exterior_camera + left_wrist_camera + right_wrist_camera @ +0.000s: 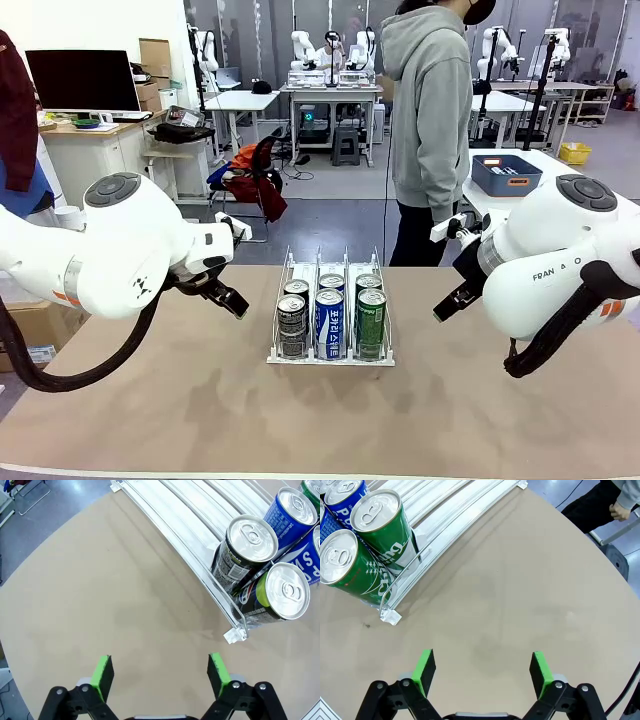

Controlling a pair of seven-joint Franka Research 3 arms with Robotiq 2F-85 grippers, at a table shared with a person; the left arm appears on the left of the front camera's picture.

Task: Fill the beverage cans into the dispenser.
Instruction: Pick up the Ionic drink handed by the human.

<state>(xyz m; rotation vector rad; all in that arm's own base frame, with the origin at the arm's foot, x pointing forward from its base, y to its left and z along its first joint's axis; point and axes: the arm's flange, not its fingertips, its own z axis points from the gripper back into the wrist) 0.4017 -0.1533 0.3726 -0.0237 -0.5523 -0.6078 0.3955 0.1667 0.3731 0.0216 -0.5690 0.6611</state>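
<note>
On the table (200, 420), the dispenser (330, 360) stands mid-way between our arms, with six beverage cans (329, 322) at the front of its lanes. Our left gripper (159, 672) and right gripper (482, 670) hover spread and empty. We judge filling done; no loose can is left on the table.
</note>
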